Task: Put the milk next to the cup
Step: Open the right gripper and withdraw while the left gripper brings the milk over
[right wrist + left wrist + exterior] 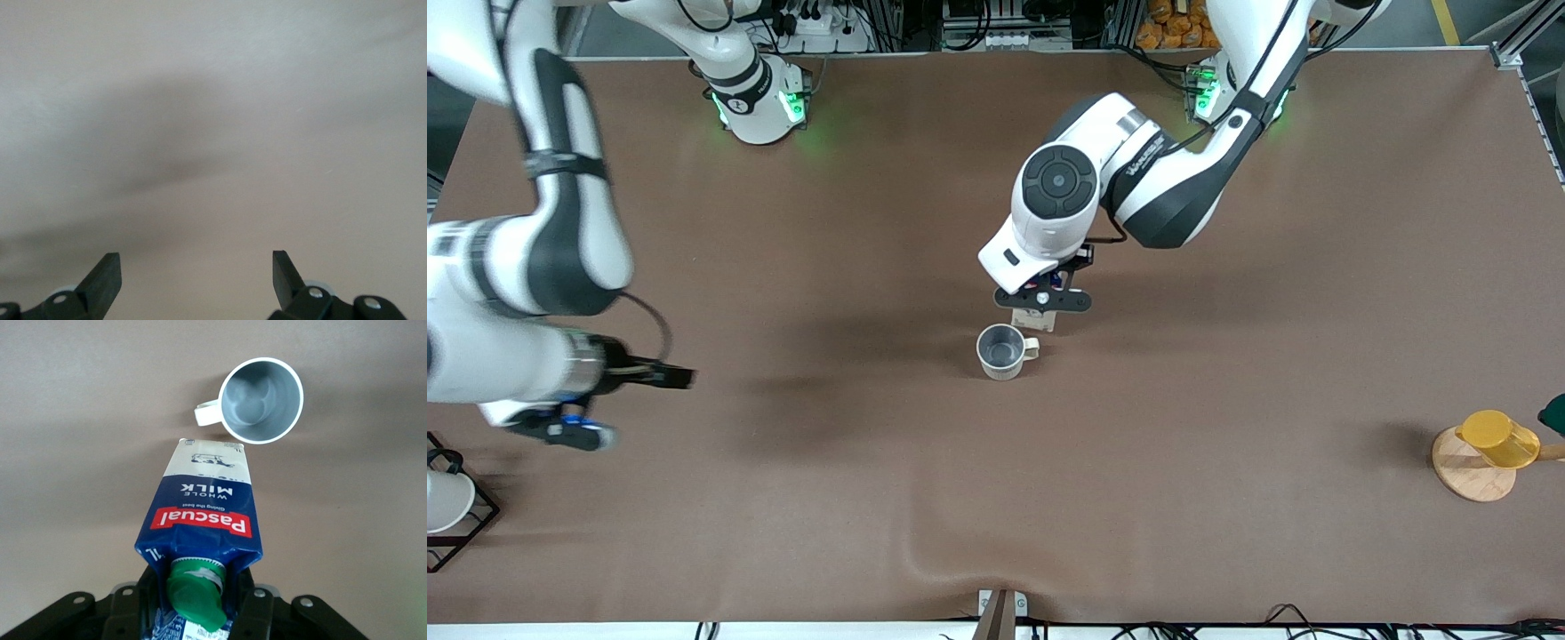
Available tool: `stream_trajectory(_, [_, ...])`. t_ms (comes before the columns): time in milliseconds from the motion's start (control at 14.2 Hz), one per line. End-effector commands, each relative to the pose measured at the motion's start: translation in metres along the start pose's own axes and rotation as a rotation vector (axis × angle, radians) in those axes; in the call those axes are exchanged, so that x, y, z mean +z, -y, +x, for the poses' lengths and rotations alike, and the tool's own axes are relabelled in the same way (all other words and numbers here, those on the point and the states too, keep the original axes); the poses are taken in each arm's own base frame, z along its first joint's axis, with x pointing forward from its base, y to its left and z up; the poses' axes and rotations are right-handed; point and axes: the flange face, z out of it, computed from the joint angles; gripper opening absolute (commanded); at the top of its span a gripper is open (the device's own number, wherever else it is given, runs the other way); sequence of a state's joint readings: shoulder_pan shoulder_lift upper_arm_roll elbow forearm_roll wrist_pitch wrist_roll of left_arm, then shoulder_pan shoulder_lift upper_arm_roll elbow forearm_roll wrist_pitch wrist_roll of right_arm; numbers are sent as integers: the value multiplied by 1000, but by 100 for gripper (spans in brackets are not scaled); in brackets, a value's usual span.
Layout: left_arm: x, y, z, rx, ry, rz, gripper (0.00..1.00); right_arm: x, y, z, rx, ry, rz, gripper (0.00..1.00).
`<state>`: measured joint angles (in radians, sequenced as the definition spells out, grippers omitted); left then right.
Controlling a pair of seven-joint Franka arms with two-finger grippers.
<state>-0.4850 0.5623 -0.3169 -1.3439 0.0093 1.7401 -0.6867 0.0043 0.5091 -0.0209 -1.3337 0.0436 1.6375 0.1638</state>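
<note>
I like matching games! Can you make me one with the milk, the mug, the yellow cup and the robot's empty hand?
Things:
1. milk
2. cup
3. yellow cup
4. right gripper

States:
A. hanging on a wooden mug stand
B. open, holding nothing
C. held in the left gripper
D. standing on the table, grey-blue inside

Pairs: 1-C, 2-D, 3-A, 4-B

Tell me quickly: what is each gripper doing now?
Left gripper: shut on the milk, beside the cup.
Right gripper: open, holding nothing.
</note>
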Motion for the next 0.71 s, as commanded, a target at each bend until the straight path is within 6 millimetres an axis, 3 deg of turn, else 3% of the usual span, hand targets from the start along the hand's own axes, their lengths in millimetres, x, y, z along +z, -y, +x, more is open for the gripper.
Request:
stream_trajectory(0, [3,-19,2,-29,-14,-28,47,-41,-6,-26,-52,-44,-11,100])
stream_trajectory(141, [14,-30,1,-51,-22,-42,47,-69,-9,-42,-29,-64,-9,100])
stream_trajectory(353, [25,-38,3,-113,-27,-56,47,-107,-37,-69,-7,-65,4,100])
stream_trajectory(423, [28,-41,3,-113,-30,-58,47,-119,-37,-79,-9,-79,6,100])
stream_trajectory(635, [39,-39,10,-124,-28,-57,47,-135,-40,-106,-8,-107,11,100])
